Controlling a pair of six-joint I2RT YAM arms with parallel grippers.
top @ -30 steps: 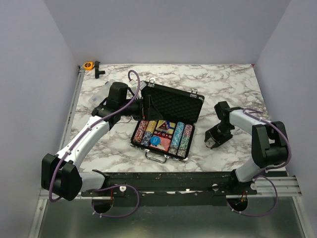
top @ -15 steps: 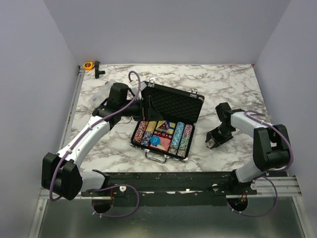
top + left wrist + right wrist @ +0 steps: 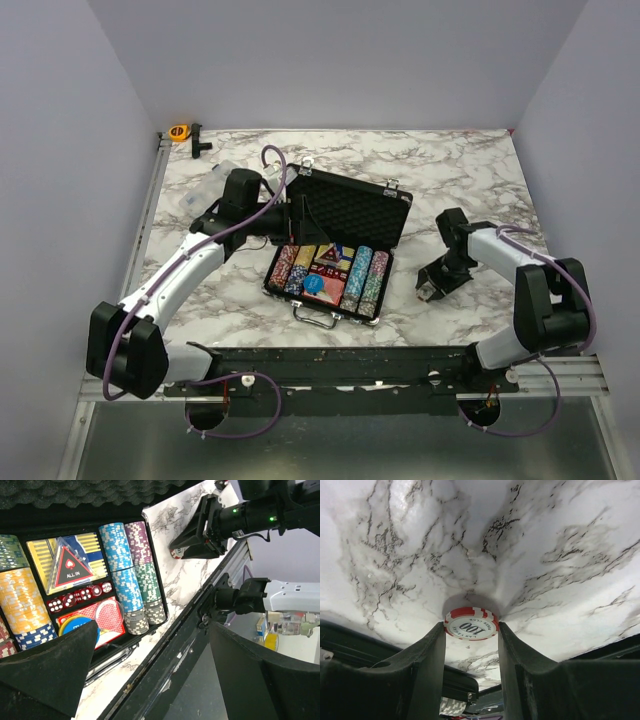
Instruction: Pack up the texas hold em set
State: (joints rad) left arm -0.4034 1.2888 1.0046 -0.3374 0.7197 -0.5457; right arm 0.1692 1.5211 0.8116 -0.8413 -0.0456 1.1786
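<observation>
1. My right jaws (image 3: pixel 471 628) are drawn in narrow on a red-and-white chip (image 3: pixel 470 622) marked 100, with one finger against each side of its rim. I grip it by the rim because a flat disc on marble offers nothing else to pinch. I cannot tell whether it has left the table (image 3: pixel 450 170) yet.
2. The chip is at about 3 o'clock from the briefcase (image 3: pixel 350 208), apart from it and outside the foam.
3. The briefcase is open at the middle of the table, lid raised toward 12 o'clock and handle toward 6. The chip rows (image 3: pixel 120 555) lie packed on edge in their channels, with the dice (image 3: pixel 80 596) and cards between them.
4. My left jaws (image 3: pixel 293 213) are spread wide and hold nothing, beside the lid's edge at the case's 10 o'clock corner. I judge this puts them clear of the right arm's path and close to the lid for closing.
5. Next I would carry the chip toward 9 o'clock into the case. A rim grip can slip, so I would lift slowly.
</observation>
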